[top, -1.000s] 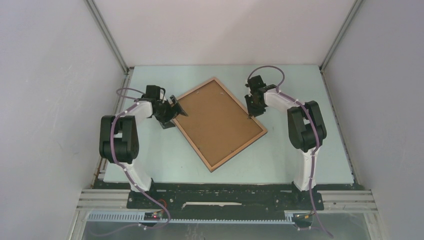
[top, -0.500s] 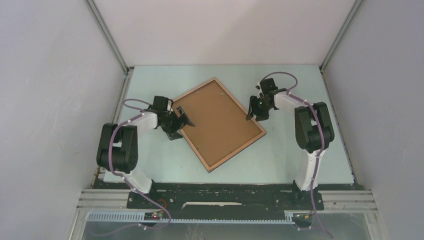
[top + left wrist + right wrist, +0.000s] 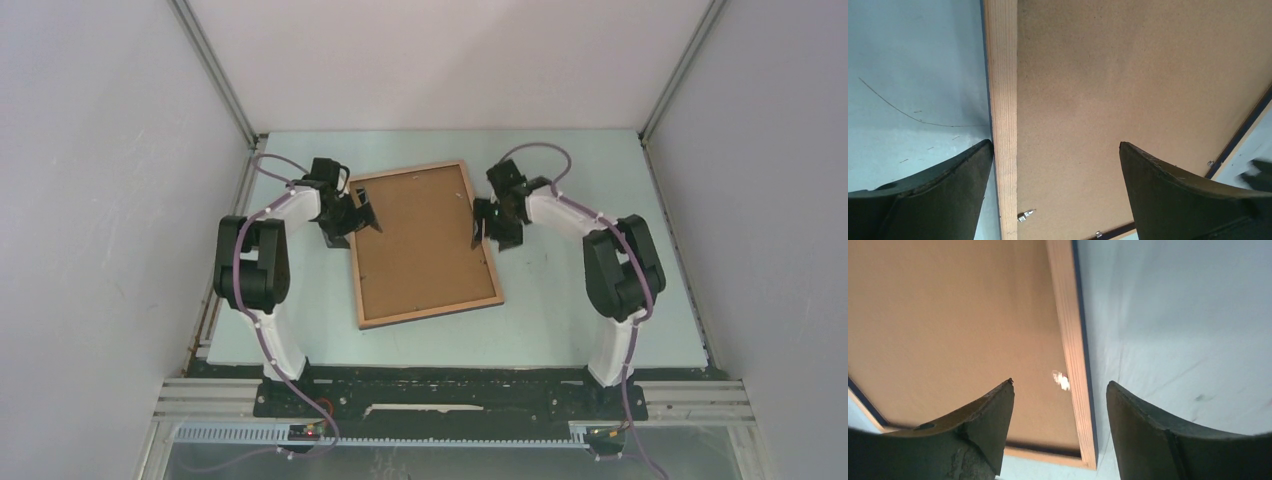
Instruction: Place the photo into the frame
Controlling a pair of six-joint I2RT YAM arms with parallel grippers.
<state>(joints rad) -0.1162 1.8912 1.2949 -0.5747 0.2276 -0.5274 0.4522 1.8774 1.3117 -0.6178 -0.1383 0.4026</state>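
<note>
Fibreboard back up, the photo [image 3: 425, 240] lies inside the frame [image 3: 430, 311] mid-tabletop [image 3: 560, 300]. We've got the left pincer [image 3: 364, 216] at nine o'clock and the right pincer [image 3: 479, 227] at three, both gaping astride its long edges. A dropping finger could nudge the frame askew.

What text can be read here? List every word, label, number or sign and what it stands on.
None. The frame, the photo, which lies brown back up, and the table carry no legible words, labels, numbers or signs in any view.
</note>
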